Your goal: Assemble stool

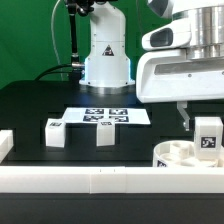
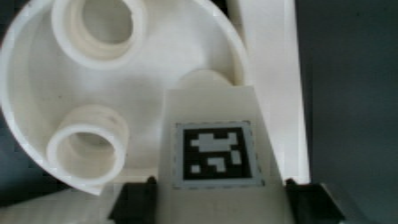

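Observation:
The round white seat disc lies at the exterior view's right, against the long white rail. My gripper is shut on a white tagged leg and holds it upright over the disc. In the wrist view the leg with its square tag sits between my two black fingertips, above the seat disc with two round sockets showing. Two more legs stand on the black table: one at the left and one in the middle.
The marker board lies flat behind the two loose legs. The long white rail runs along the front. A white block sits at the exterior view's left edge. The robot base stands at the back.

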You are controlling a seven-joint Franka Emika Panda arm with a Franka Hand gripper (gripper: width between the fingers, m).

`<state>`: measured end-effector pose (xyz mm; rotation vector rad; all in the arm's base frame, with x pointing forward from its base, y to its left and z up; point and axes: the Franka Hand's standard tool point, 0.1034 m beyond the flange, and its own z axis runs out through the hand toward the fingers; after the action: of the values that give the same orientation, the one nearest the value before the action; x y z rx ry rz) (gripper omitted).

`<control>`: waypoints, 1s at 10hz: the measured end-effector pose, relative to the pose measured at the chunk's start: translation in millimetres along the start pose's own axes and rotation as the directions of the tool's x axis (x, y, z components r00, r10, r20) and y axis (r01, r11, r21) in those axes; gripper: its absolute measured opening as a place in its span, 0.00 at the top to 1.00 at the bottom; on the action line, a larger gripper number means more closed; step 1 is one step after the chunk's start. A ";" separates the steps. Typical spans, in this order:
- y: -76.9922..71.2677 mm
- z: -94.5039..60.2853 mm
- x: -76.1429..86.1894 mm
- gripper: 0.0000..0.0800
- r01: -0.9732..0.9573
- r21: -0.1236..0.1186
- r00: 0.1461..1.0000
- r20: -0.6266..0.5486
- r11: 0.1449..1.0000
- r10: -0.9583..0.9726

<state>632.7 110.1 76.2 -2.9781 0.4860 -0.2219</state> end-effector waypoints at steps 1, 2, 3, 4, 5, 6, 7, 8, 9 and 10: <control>0.5 0.0 0.2 0.58 -0.057 0.002 0.998 0.001 0.998 0.057; 0.9 0.1 -0.9 0.58 -0.145 0.006 0.989 0.003 0.989 0.145; 0.8 0.3 -4.0 0.58 -0.328 0.010 0.945 0.011 0.945 0.328; 0.5 0.2 -6.0 0.58 -0.417 0.011 0.909 0.017 0.909 0.417; 0.3 0.1 -7.3 0.58 -0.516 0.015 0.857 0.025 0.857 0.515; 0.0 0.2 -8.6 0.58 -0.636 0.023 0.771 0.034 0.771 0.636; -1.2 0.6 -10.1 0.58 -0.718 0.028 0.696 0.044 0.695 0.717; -2.8 0.9 -11.3 0.58 -0.786 0.027 0.618 0.057 0.618 0.784; -6.7 1.4 -12.5 0.58 -0.885 0.029 0.465 0.076 0.464 0.882; -9.2 1.6 -12.3 0.58 -0.931 0.032 0.365 0.078 0.363 0.928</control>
<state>624.3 122.9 74.4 -2.0961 1.9839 -0.0305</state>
